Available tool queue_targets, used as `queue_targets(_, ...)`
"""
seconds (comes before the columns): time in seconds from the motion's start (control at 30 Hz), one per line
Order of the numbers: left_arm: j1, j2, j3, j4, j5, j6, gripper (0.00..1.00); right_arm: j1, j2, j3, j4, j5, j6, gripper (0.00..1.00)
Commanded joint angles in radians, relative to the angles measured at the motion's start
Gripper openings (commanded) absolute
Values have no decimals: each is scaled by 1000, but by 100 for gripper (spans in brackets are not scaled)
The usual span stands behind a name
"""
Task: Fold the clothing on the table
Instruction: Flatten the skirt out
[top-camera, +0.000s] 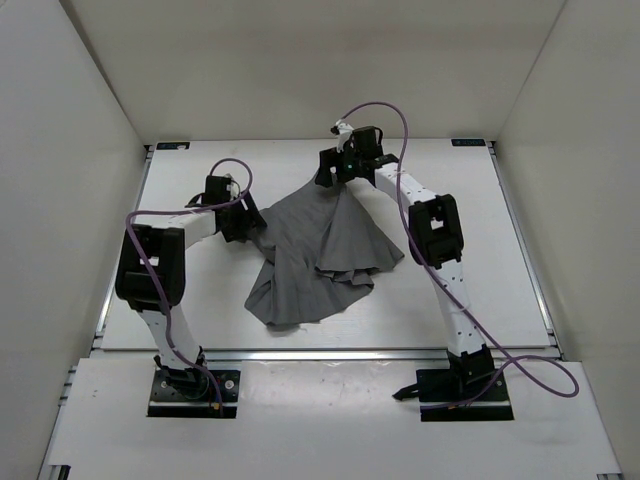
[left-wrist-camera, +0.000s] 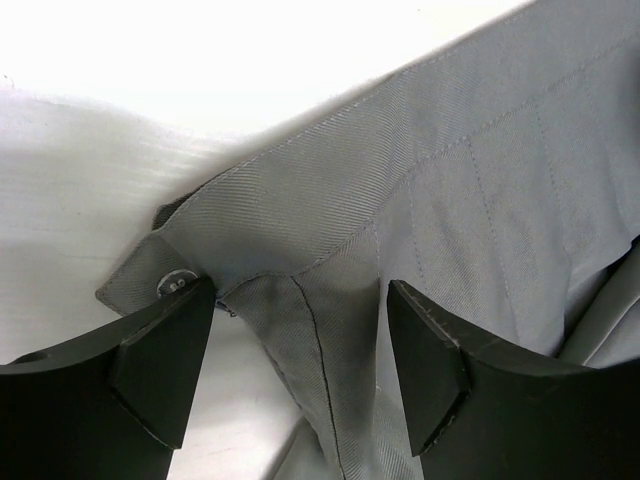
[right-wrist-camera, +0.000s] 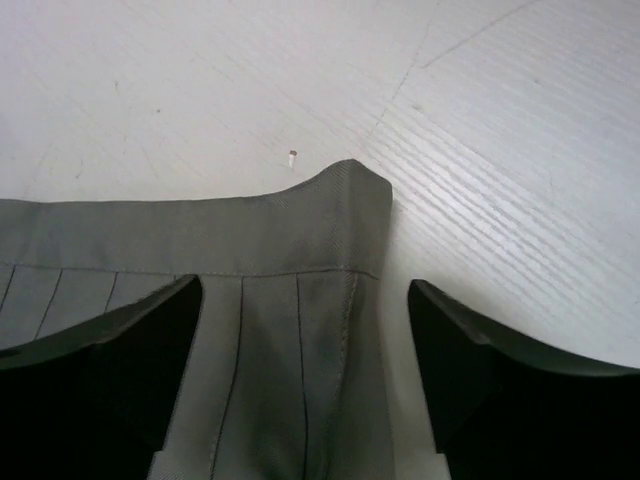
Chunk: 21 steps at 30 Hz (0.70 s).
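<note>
Mid-table on flat white rectangular tabletop (top-camera: 520, 260): plain mid-grey pleated soft fabric garment (top-camera: 320, 250), rumpled, narrow at the far end, fanning wider toward the near side, loose folds bunched along its right half. Lies between the two arms, well inside the silver metal front rail (top-camera: 330, 352). At the garment's left edge: black two-finger left claw (left-wrist-camera: 298, 292), released, jaws standing wide apart above a corner of the stitched grey waistband (left-wrist-camera: 330, 190). Cloth flat and unpinched in the gap; small clear round button (left-wrist-camera: 175, 282) just beside the tip of one finger, contact impossible to tell. At the garment's far tip: black two-finger right claw (right-wrist-camera: 305, 290), likewise released, jaws spread wide, straddling the other waistband corner. Corner peaked up slightly off the table, dark stitched pleat lines running from the band back toward the camera. Nothing gripped by either claw. Beyond that corner, bare white surface with a tiny pale speck (right-wrist-camera: 292, 157), apart from the cloth. Purple cable (top-camera: 400, 115) looping above the right arm near the table's far edge.
</note>
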Motion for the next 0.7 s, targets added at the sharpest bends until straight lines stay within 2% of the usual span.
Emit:
queue_targets(0.0,-15,39,3,18,-27,-27,78,-23,22,48,45,-11,50,75)
queue_targets(0.07,-26,54,9,15,-15,-38,74,-26,19,42,52,-11,65,67)
queue_targets(0.13,-32,63,17,6,-21,-49,66,-35,19,28,45,-23,82,40)
queue_targets(0.17,-37,68,16,-5,-15,-53,61,-41,16,28,52,-31,81,34)
queue_targets(0.27,-35,49,-4,15,-19,-61,35,-66,2,25,39,-57,116,1)
queue_targets(0.33,-32,36,6,19,-22,-64,8,-96,-15,42,19,-52,123,0)
queue_targets(0.37,-30,31,18,6,-22,-53,1,-96,-28,45,8,-48,117,0)
queue_targets(0.53,-38,36,135,-77,-53,16,0,-176,-188,10,-33,-30,100,0)
queue_targets(0.67,-40,14,222,-114,-48,89,0,-202,-330,-81,-131,-2,70,0)
